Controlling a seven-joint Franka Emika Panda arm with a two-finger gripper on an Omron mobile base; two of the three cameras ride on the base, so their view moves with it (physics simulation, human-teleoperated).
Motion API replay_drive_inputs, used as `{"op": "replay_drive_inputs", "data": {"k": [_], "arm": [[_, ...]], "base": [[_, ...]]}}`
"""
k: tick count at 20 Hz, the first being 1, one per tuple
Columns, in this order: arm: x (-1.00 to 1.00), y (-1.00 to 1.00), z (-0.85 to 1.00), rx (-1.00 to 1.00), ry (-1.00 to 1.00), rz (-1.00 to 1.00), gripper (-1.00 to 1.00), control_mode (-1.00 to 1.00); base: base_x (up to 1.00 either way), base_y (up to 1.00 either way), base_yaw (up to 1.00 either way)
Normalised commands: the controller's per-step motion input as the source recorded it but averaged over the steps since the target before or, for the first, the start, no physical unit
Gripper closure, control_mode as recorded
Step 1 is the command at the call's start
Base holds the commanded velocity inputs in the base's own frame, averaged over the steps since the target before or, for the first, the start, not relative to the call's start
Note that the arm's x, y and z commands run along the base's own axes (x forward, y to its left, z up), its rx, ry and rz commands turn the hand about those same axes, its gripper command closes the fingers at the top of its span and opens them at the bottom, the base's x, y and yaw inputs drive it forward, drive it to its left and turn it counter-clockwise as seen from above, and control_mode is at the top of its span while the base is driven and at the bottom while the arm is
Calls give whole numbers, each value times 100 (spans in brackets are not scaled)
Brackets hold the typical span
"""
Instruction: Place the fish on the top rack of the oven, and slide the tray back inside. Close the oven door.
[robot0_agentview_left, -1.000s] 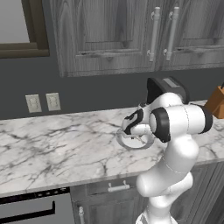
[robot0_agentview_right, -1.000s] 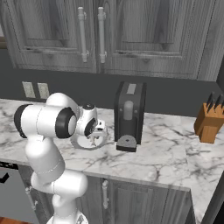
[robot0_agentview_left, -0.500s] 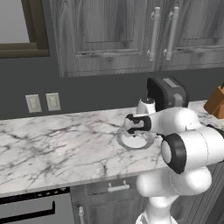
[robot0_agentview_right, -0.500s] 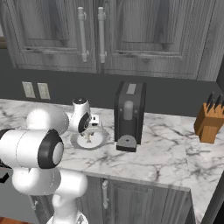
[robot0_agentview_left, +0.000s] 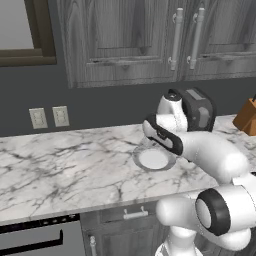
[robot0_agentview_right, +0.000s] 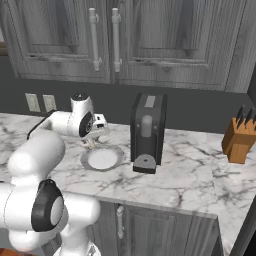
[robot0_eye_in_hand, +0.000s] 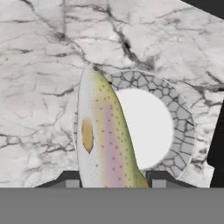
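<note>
Glistening speckled, pink-striped fish (robot0_eye_in_hand: 105, 135)

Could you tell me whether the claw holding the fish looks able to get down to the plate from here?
Probably yes: the claw, shut on the fish, hangs right above the plate, with nothing between; the coffee machine stands off to one side.

On the tabletop (robot0_agentview_right: 200, 175) a plate (robot0_agentview_right: 102, 159) lies just left of the coffee machine (robot0_agentview_right: 147, 131), with a knife block (robot0_agentview_right: 238, 141) well to the right. The claw (robot0_agentview_right: 95, 135) hangs above the plate's rear edge, the fish (robot0_eye_in_hand: 103, 135) between its fingers and over the plate's left side. Wall outlets (robot0_agentview_left: 49, 117) sit behind, cabinets (robot0_agentview_right: 130, 40) above.
</note>
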Motion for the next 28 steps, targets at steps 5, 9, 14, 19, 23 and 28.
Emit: {"op": "replay_drive_inputs", "data": {"k": [5,9,14,19,23,28], "arm": [[-69,0,83,1,-4,16,100,-100],[-89,5,34,0,-12,17,100,-100],[-94,6,0,-4,-22,19,100,-100],[-83,0,0,-1,-24,19,100,-100],[-15,-2,0,0,-14,9,100,-100],[5,0,0,0,0,3,100,100]], "base": [[0,0,0],[0,0,0],[0,0,0],[0,0,0],[0,0,0],[0,-1,0]]}}
